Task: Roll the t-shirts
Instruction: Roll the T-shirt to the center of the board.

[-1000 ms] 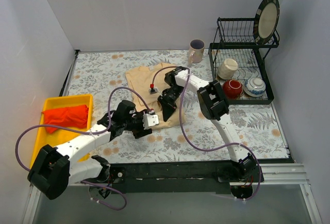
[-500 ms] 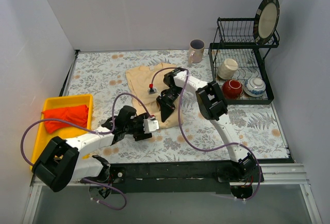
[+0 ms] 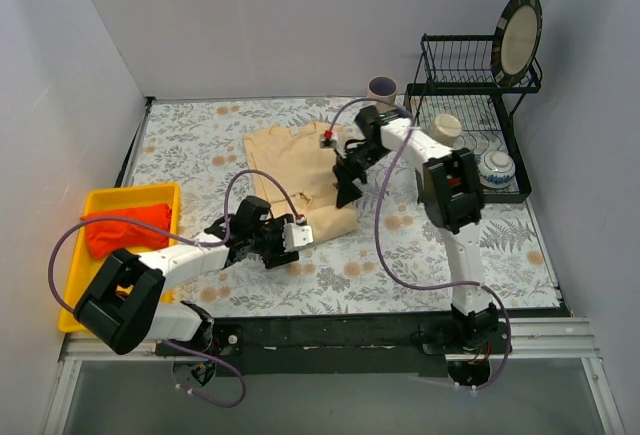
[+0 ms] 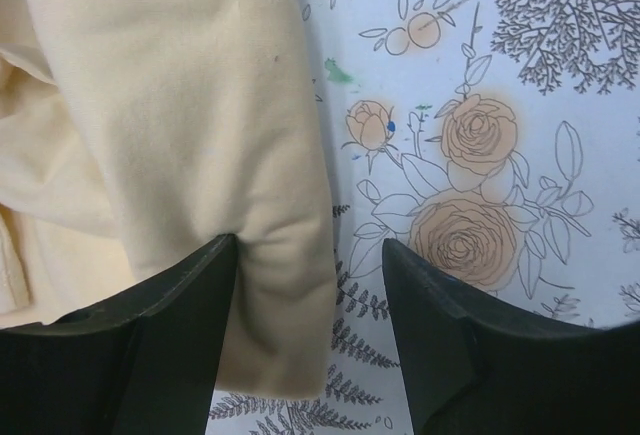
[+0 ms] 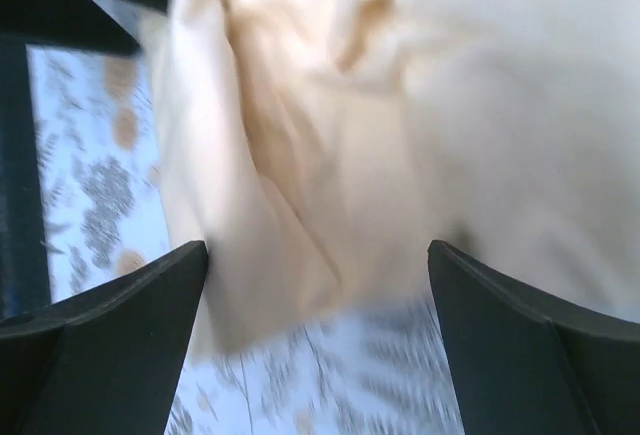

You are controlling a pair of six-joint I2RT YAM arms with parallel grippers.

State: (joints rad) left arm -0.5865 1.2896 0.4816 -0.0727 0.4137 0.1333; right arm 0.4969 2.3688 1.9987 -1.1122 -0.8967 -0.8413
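A pale cream t-shirt (image 3: 296,160) lies flat on the flowered table; a red-orange t-shirt (image 3: 125,228) is bunched in the yellow tray (image 3: 80,275). My left gripper (image 3: 300,235) is at the cream shirt's near left corner. In the left wrist view it (image 4: 308,255) is open, with the shirt's edge (image 4: 270,255) against the left finger and bare table before the right finger. My right gripper (image 3: 346,191) hangs over the shirt's right edge. In the blurred right wrist view it (image 5: 318,255) stands wide open above the cream cloth (image 5: 330,135), holding nothing.
A pink mug (image 3: 382,88) stands at the back, partly behind the right arm. A black dish rack (image 3: 470,80) at the back right holds a cup, a red bowl, a patterned bowl and an upright plate. White walls close in the table's sides.
The right gripper has opened, let go of the cream shirt and swung back and to the right. The shirt now lies flatter. The left gripper has slid slightly right along the near edge.
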